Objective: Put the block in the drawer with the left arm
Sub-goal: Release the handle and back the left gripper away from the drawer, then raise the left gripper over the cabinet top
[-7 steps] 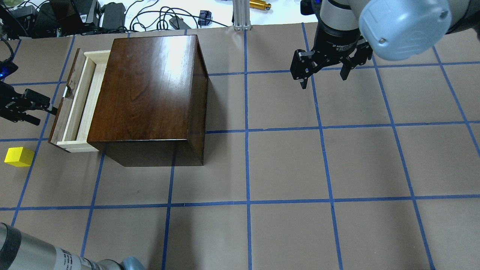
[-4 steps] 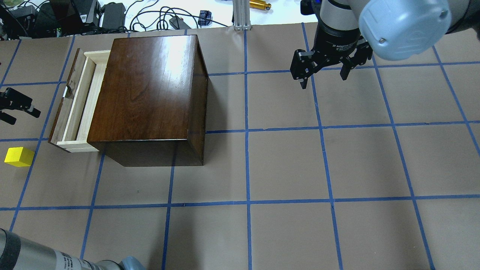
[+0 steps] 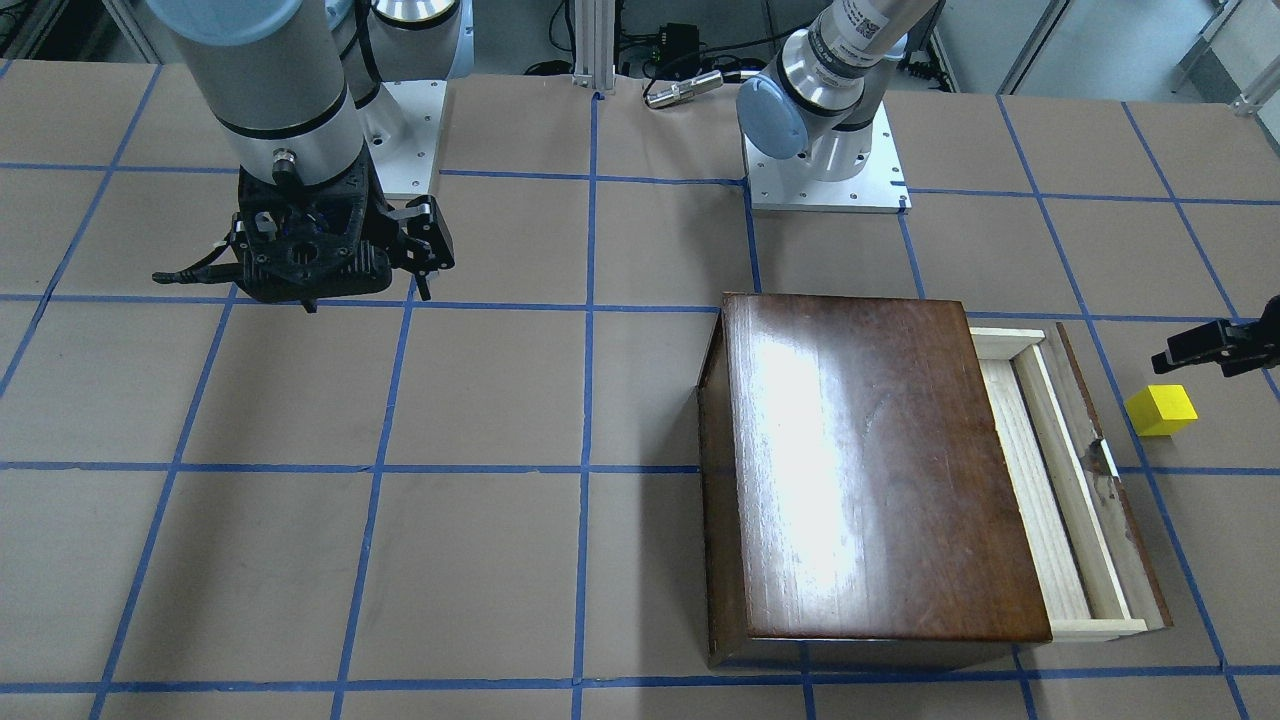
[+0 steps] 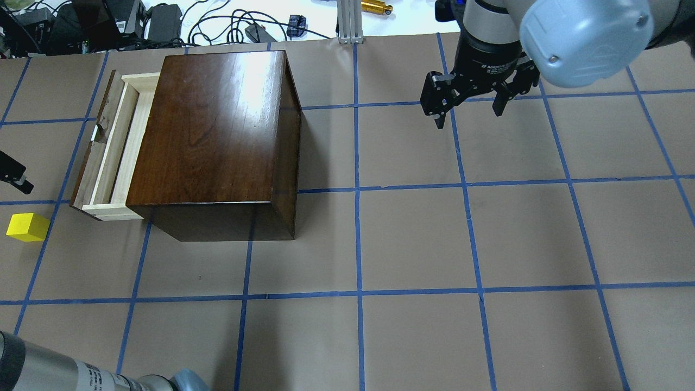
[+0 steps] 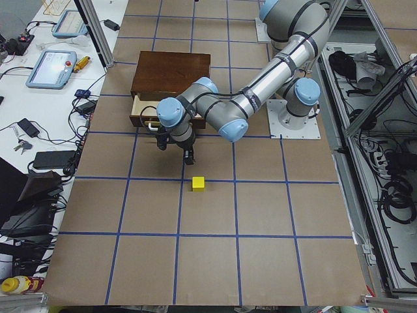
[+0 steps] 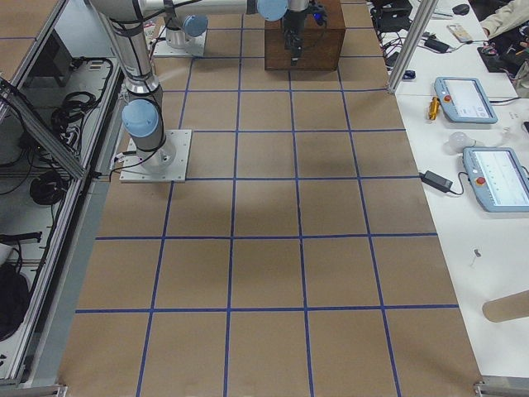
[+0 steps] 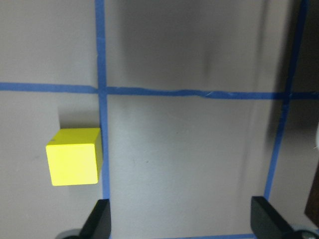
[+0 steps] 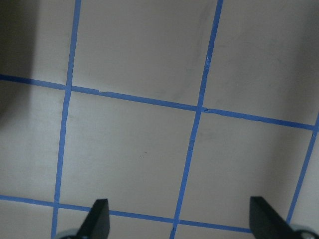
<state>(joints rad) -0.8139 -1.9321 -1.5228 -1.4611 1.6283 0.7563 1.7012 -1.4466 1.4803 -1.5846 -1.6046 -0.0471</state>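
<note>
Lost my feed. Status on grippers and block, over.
Left gripper open, empty, near yellow block. Block on table, outside part-open drawer. Right gripper open, far side. Nothing between block and drawer.

The left gripper [image 4: 13,176] is cut off at the overhead view's left edge, only a black tip showing. The drawer's [image 4: 117,146] inner part sticks partly out of the wooden box [image 4: 217,141].
</note>
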